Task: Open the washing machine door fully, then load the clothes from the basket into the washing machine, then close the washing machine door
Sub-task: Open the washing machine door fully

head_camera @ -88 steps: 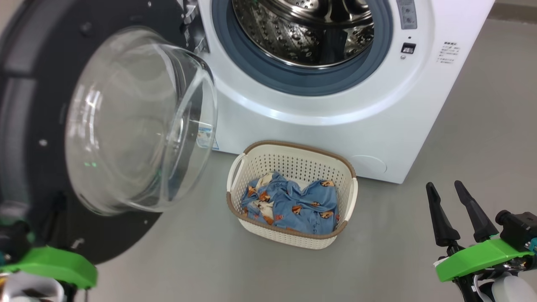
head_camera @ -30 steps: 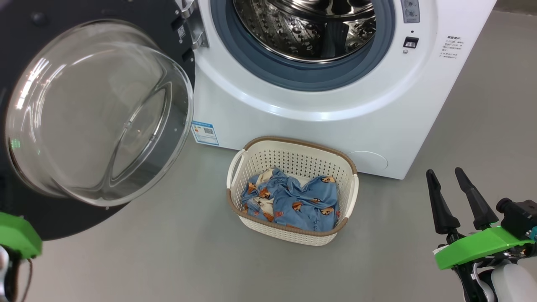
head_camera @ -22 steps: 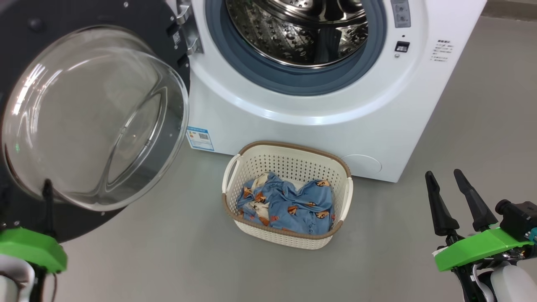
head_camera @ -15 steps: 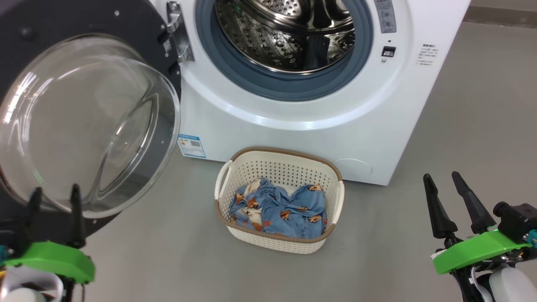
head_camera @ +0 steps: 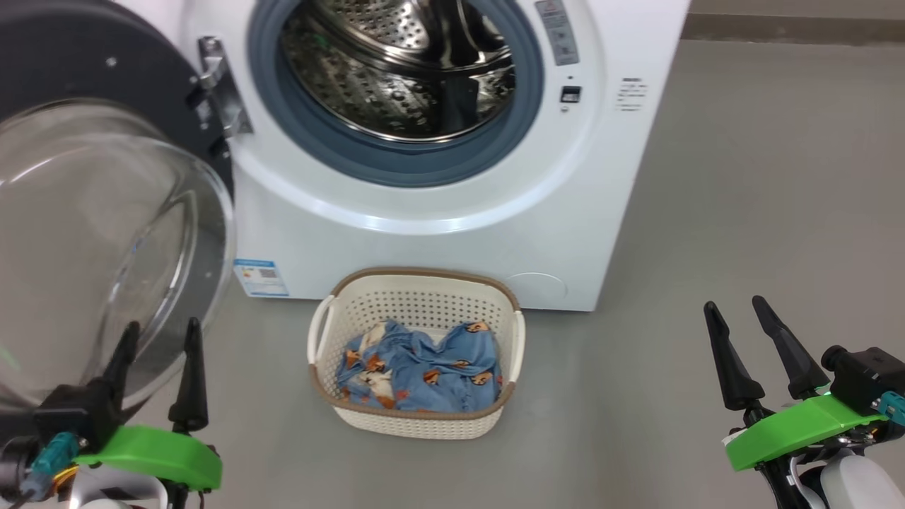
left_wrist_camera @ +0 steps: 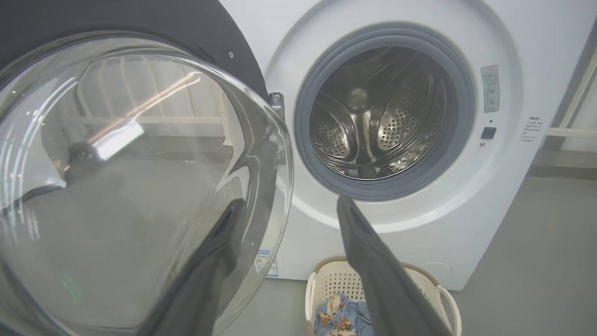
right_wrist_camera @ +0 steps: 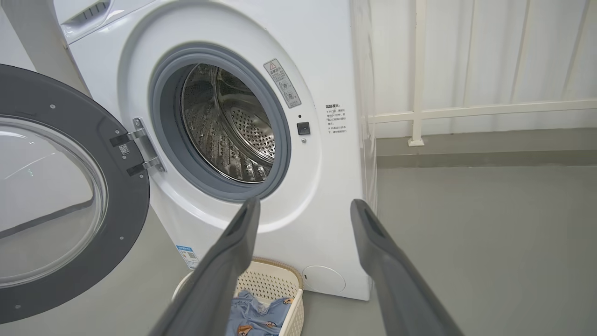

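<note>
Clothes (head_camera: 417,367) lay bunched in the basket (head_camera: 417,426), which stood on the floor (head_camera: 707,212) just in front of the washing machine (head_camera: 438,233), below the drum (head_camera: 396,71) opening. The washing machine door (head_camera: 99,233) hung swung out to the robot's left on its hinge (head_camera: 215,85), so the opening looked clear and the step in hand was judged to be the first reach for the clothes.

The left gripper (head_camera: 162,325) stood wide and empty, close to the lower edge of the door glass. The right gripper (head_camera: 734,305) was also wide and empty, well apart from the basket over bare floor.

The right arm seemed to have the freer path, since the left sat so near the door. A good grasp would have come from above, over the middle of the heap, with both fingers kept clear of the perforated walls and side handles. Closing on a thick fold deep in the pile looked safer than pinching a loose edge. The basket looked light and might have lifted or slid if a finger caught its rim. Trailing cloth needed to clear the grey gasket (head_camera: 382,166) and be let go deep inside, so nothing draped where the door must shut.
</note>
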